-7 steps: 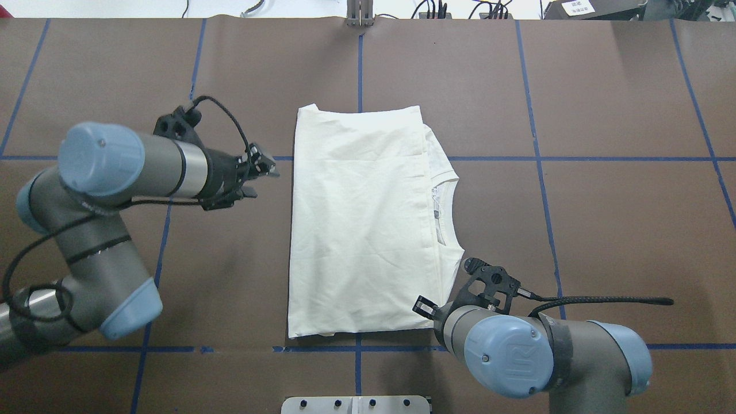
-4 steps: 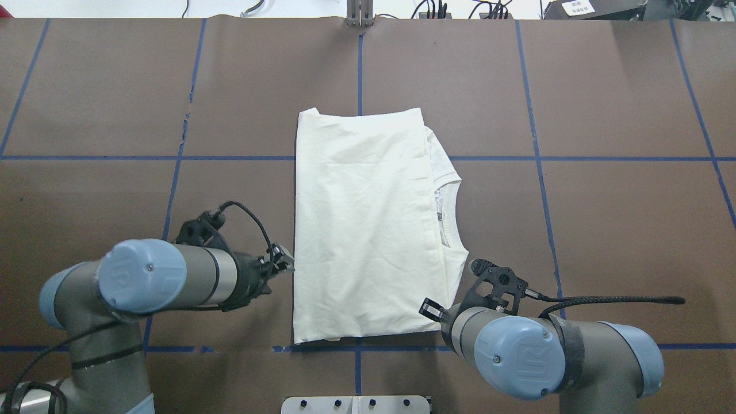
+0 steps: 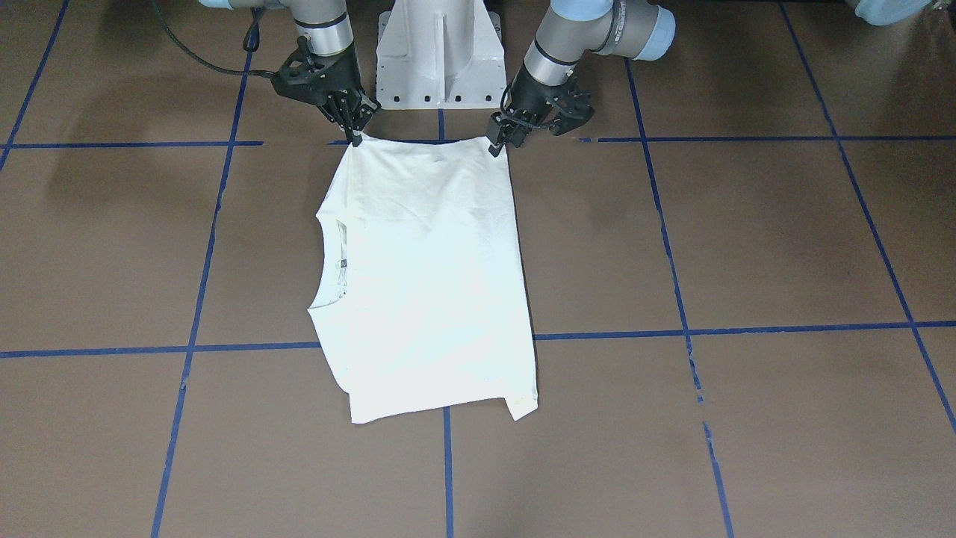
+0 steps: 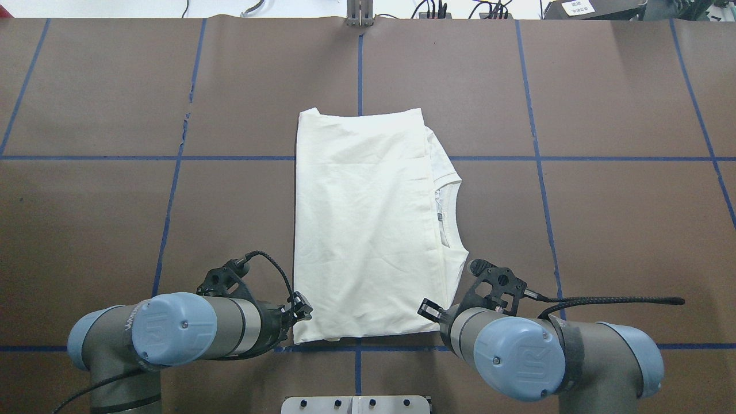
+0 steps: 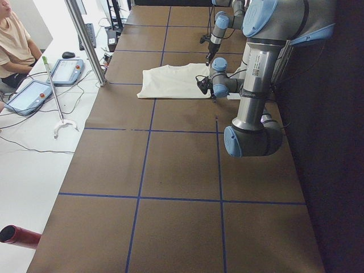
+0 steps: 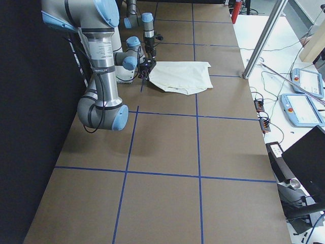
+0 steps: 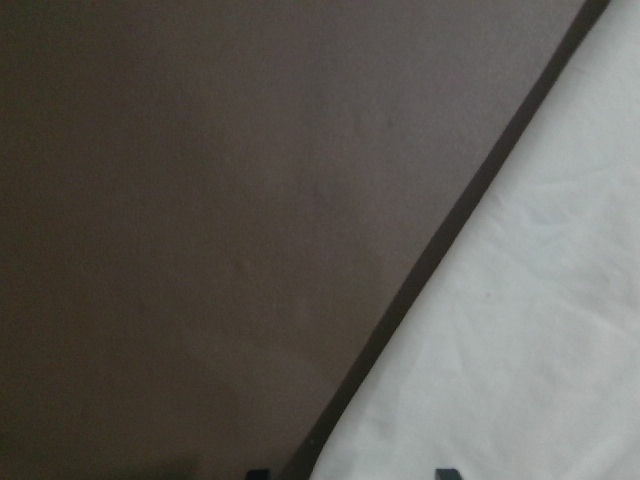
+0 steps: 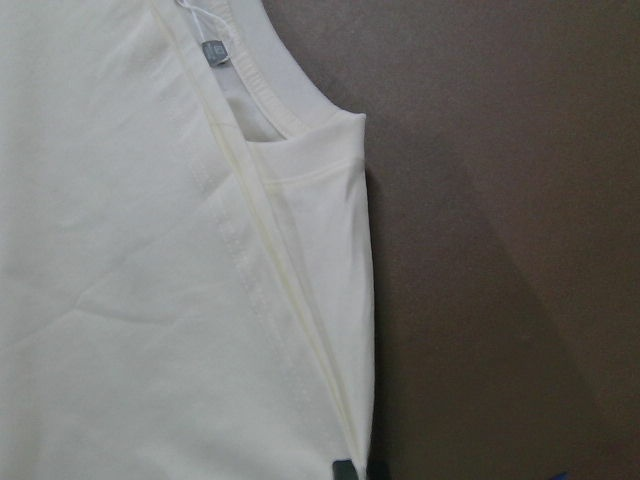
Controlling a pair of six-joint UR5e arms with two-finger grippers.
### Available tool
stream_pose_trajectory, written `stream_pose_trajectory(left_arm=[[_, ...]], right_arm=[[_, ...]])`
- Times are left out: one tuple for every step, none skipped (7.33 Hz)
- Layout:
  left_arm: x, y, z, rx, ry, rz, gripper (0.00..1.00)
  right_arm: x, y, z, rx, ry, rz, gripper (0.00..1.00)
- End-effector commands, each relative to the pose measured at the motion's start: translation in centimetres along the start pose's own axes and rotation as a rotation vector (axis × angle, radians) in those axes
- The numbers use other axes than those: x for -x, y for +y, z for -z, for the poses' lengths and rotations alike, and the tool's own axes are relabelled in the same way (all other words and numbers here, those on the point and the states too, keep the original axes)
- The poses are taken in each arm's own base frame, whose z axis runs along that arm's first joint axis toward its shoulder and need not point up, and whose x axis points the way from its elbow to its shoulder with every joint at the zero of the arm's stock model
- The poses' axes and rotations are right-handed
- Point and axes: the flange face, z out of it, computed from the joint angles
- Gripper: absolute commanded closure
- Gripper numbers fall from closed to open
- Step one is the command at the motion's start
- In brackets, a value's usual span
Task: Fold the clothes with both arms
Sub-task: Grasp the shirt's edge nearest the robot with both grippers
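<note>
From my station I saw the cream T-shirt point(image 4: 368, 224) lying flat on the brown table point(image 4: 604, 230), straight out in front of the white pedestal base point(image 3: 439, 52). It was folded into a long panel with its plain side up. Its short edge lay closest to the pedestal, and the ribbed neck point(image 4: 451, 213) showed along the side to the pedestal's right.

The left gripper point(image 3: 497, 143) sat low at the pedestal-side corner on the left. Its jaws were spread: in the left wrist view the two fingertips point(image 7: 445, 473) stood apart, with the cloth's edge running between them.

The right gripper point(image 3: 357, 133) sat at the other pedestal-side corner. Its fingertips point(image 8: 345, 468) showed as one dark tip on the hem, pressed together and pinching the cloth.
</note>
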Motion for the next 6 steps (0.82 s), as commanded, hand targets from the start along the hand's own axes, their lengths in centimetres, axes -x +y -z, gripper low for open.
stream_pose_trajectory(left_arm=[[0.66,0.58,-1.09,0.002,-0.021,-0.006,0.42],[0.86,0.55,-1.29,0.0,-0.027,-0.006,0.51],[1.07,0.61,-1.61,0.0,-0.034,-0.007,0.55],[1.0,0.88,-1.61,0.005,-0.034,-0.008,0.61],[1.07,1.04,-1.66,0.007,-0.035,-0.01,0.84],[1.09,1.07,-1.66,0.01,-0.037,-0.011,1.0]], right_arm=[[0.02,0.01,0.02,0.0,-0.001,0.0,1.0],[0.11,0.03,0.13,0.001,-0.003,0.0,1.0],[0.18,0.06,0.17,0.002,-0.005,-0.001,1.0],[0.18,0.06,0.17,0.002,-0.005,-0.001,1.0],[0.27,0.0,0.22,0.001,-0.006,-0.002,1.0],[0.32,0.1,0.25,0.003,-0.008,-0.001,1.0]])
